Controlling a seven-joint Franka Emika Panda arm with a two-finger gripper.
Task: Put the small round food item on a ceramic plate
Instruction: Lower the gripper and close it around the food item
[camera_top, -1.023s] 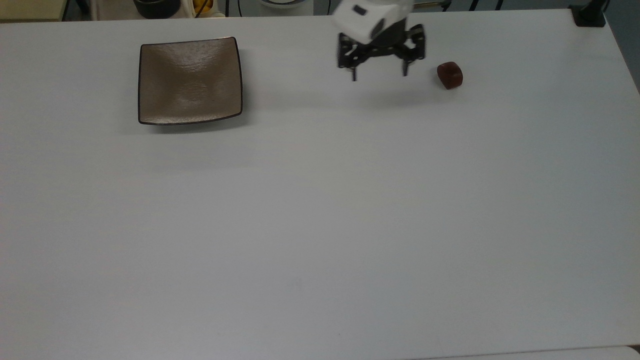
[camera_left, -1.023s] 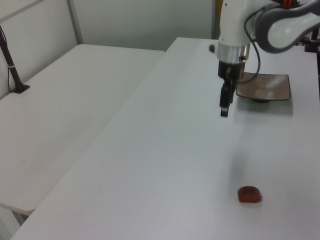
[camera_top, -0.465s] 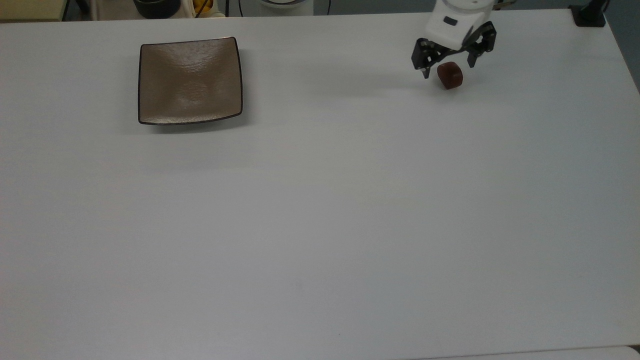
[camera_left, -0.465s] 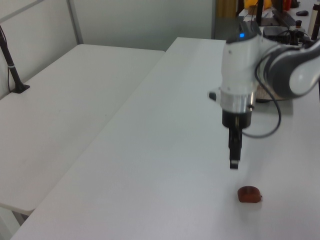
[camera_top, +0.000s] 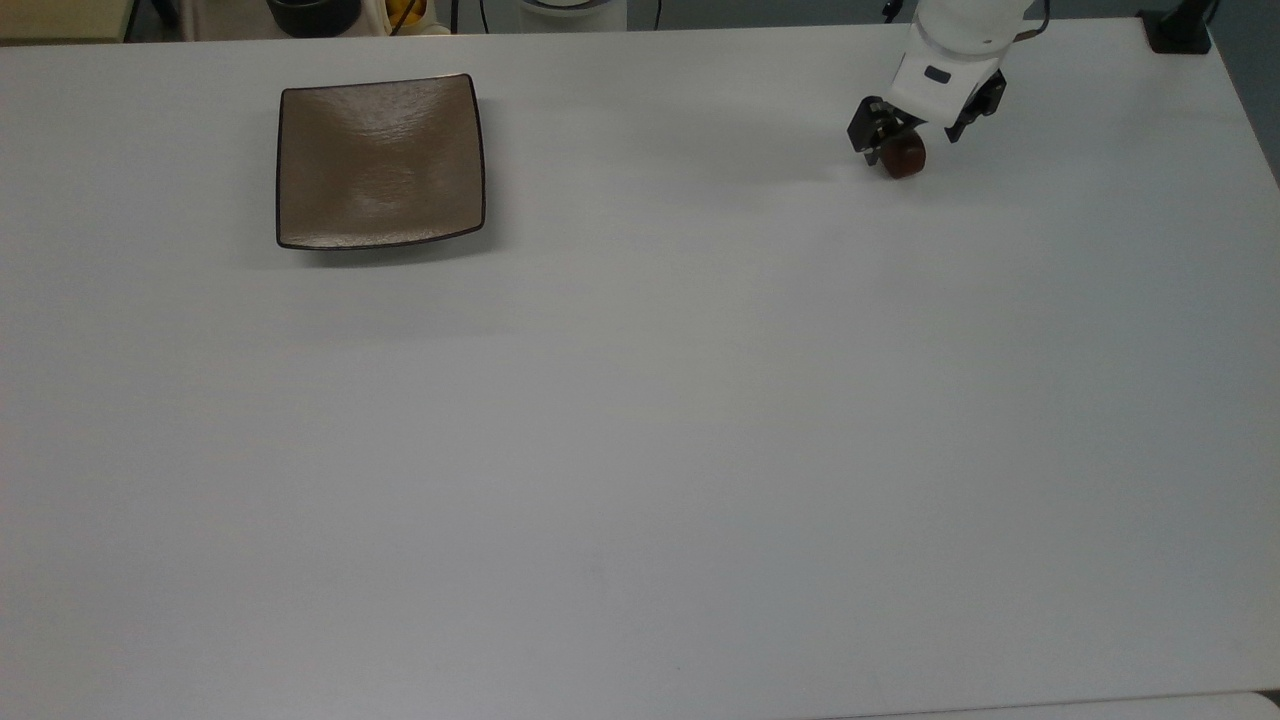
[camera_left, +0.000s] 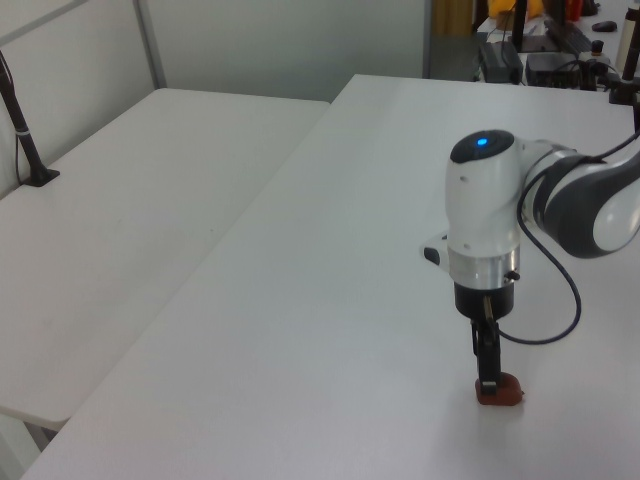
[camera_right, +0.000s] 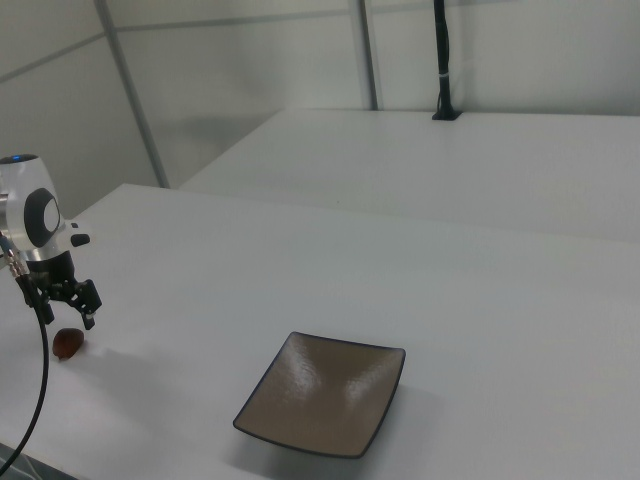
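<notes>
We see the gripper (camera_top: 903, 140) lowered over the small round food item (camera_top: 905, 158) near the far right of the white desk (camera_top: 640, 420) in the top view; its fingers (camera_top: 872, 142) stand spread, one on either side of the dark reddish-brown lump, and we cannot tell whether they touch it; the lump rests on the desk surface, so we read the fingers as released and parted rather than clenched. In the left view the gripper (camera_left: 487, 378) points straight down from the white wrist, with a blue light on top of the arm's housing, and its lower end meets the top of the food item (camera_left: 501, 392); a dark cable loops off the arm to the left view's right. In the right view the gripper (camera_right: 66, 312) hangs at the right view's far left, just above the food item (camera_right: 68, 343), which lies near the desk's edge there. The ceramic plate (camera_top: 380, 160) sits flat on the desk well apart from the food item, toward the top view's upper left; it is square, glossy brown with a thin dark rim, and bare; in the right view the plate (camera_right: 325, 392) lies low and centre, its corners upturned. A second white table (camera_left: 120, 240) stands beside the desk at the left view's left, with a dark post (camera_left: 22, 125) on it.
</notes>
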